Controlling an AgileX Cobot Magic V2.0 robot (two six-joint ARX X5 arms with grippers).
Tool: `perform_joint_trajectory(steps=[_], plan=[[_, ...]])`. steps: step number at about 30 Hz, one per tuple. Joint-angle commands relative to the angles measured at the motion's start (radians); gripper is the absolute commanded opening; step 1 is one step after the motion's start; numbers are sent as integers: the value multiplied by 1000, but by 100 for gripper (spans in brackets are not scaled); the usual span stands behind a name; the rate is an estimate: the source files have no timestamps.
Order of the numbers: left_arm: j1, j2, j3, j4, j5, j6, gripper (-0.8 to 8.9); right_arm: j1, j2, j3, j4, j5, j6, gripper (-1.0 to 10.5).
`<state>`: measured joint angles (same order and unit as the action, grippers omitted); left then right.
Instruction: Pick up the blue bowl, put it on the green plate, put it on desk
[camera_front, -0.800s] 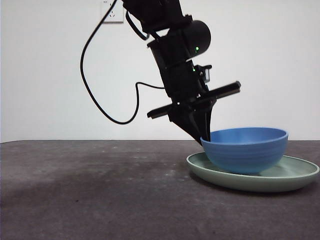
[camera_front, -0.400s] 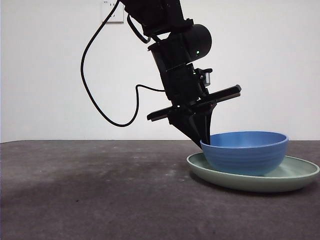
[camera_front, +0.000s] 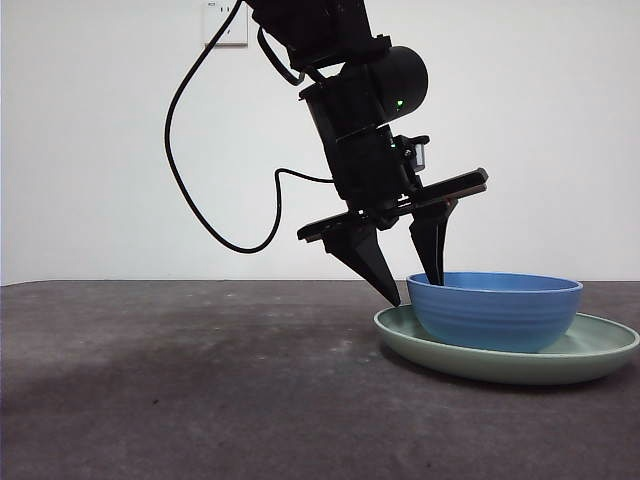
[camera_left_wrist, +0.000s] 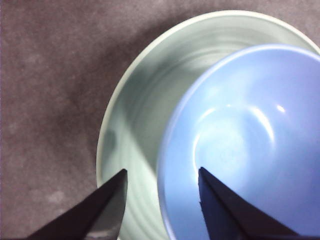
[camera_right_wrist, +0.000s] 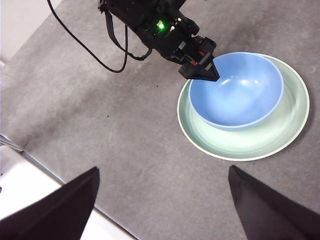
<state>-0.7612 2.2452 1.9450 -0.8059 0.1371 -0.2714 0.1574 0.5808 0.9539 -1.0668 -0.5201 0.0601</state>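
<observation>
The blue bowl (camera_front: 495, 315) sits inside the green plate (camera_front: 500, 364) on the dark desk (camera_front: 180, 380), toward the right. My left gripper (camera_front: 415, 290) stands open astride the bowl's near-left rim, one jaw outside over the plate and one inside the bowl. In the left wrist view the bowl (camera_left_wrist: 240, 140) lies off-centre on the plate (camera_left_wrist: 135, 115), with the rim between my open left gripper (camera_left_wrist: 161, 171). My right gripper (camera_right_wrist: 163, 170) hangs open high above, looking down on the bowl (camera_right_wrist: 235, 90), the plate (camera_right_wrist: 250, 142) and the left arm (camera_right_wrist: 160, 30).
A black cable (camera_front: 190, 170) loops down from the left arm in front of the white wall. A wall socket (camera_front: 225, 25) is at the top. The desk's edge and a white surface (camera_right_wrist: 30, 200) show in the right wrist view.
The left gripper's jaws have opened and let go of the bowl's rim. The bowl has settled lower, flat on the plate, slightly to the right.
</observation>
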Motion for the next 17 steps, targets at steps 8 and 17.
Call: perform_joint_trajectory(steps=[8, 17], plan=[[10, -143, 46, -16, 5, 62, 253, 4, 3, 19, 3, 6, 2, 414], [36, -405, 45, -18, 5, 98, 253, 4, 3, 19, 3, 10, -13, 414]])
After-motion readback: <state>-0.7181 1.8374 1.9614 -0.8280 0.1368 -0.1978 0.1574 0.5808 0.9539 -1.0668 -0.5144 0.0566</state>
